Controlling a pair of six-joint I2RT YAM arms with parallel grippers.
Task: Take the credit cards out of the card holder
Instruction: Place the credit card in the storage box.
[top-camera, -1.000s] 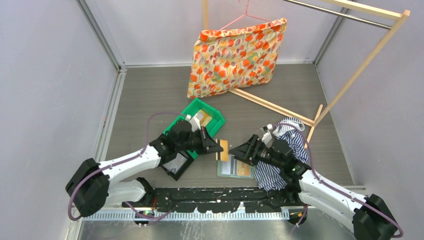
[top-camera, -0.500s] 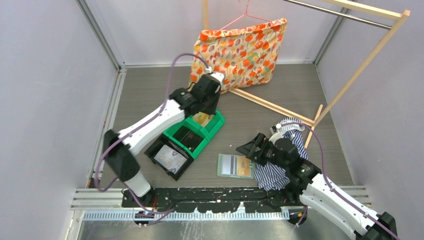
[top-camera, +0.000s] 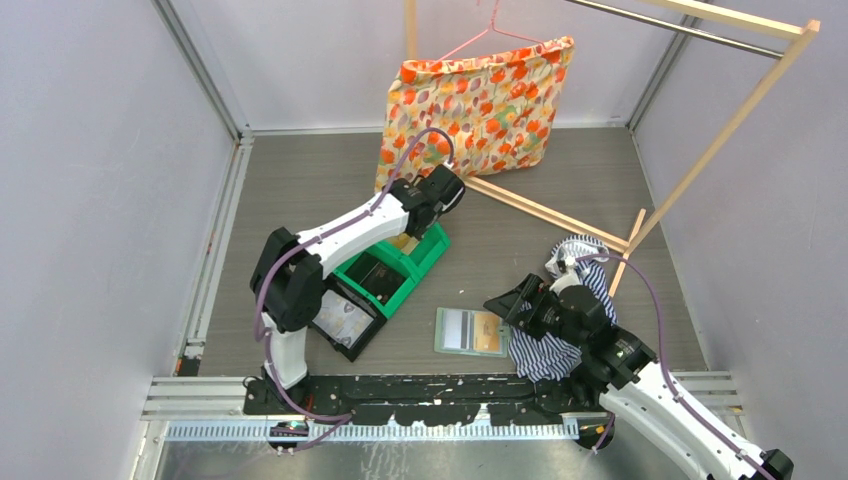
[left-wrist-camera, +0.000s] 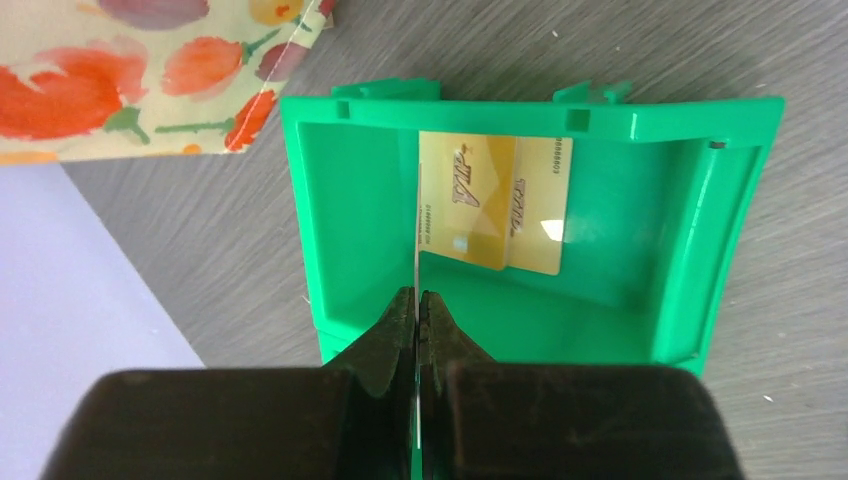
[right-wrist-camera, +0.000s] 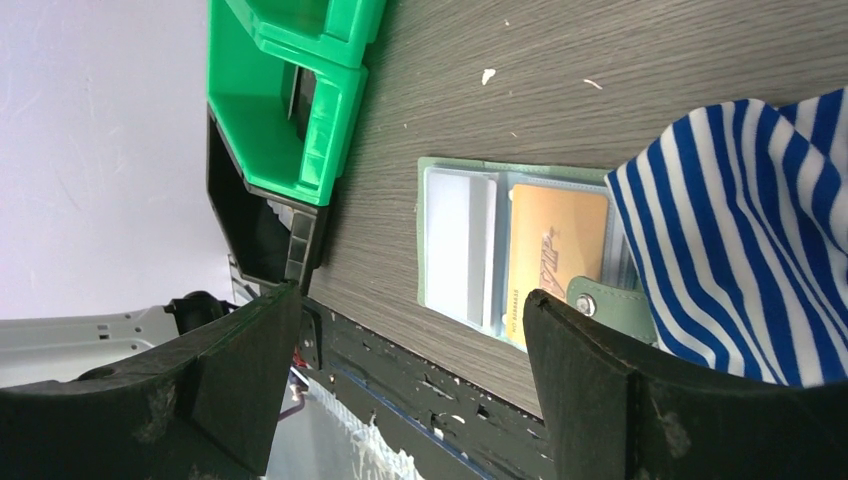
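Note:
The sage-green card holder (top-camera: 470, 332) lies open on the table, also in the right wrist view (right-wrist-camera: 425, 240). A tan-gold credit card (right-wrist-camera: 555, 250) sits in its slots beside a pale pocket; its snap tab (right-wrist-camera: 610, 305) lies over the near corner. My left gripper (left-wrist-camera: 417, 295) is shut on a thin card (left-wrist-camera: 415, 220) seen edge-on, held upright over the bright green bin (left-wrist-camera: 720, 230). Two gold cards (left-wrist-camera: 490, 205) lie in that bin. In the top view the left gripper (top-camera: 422, 218) is over the bin's far end. My right gripper (right-wrist-camera: 410, 295) is open and empty, just right of the holder (top-camera: 510, 300).
A blue-and-white striped cloth (top-camera: 570, 310) lies against the holder's right edge and under my right arm. A black tray (top-camera: 340, 320) adjoins the green bin (top-camera: 432, 250). A floral bag (top-camera: 470, 110) hangs on a wooden rack (top-camera: 540, 210) behind the bin.
My left arm carried the card from beside the holder up to the far end of the green bin. My right gripper drew back a little to the right of the holder.

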